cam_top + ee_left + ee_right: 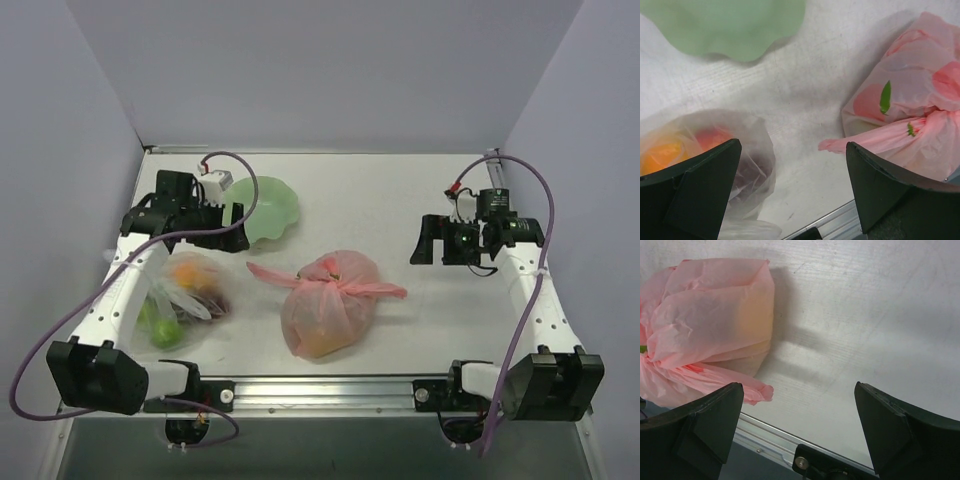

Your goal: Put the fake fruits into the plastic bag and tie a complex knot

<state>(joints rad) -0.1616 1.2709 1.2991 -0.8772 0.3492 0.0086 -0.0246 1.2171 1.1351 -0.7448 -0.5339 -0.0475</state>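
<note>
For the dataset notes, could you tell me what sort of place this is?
Probably a robot-lab test cell: a white table enclosed by plain walls, with a mounting rail and a pink bag.

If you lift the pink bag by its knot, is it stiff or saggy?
Probably saggy: the pink bag is thin, crinkly plastic, so it would likely droop around the fruits showing through it. Pushed, it would likely slump and slide rather than roll, since it lies spread on the table. Its knot looks tied, so the fruits should stay inside.
</note>
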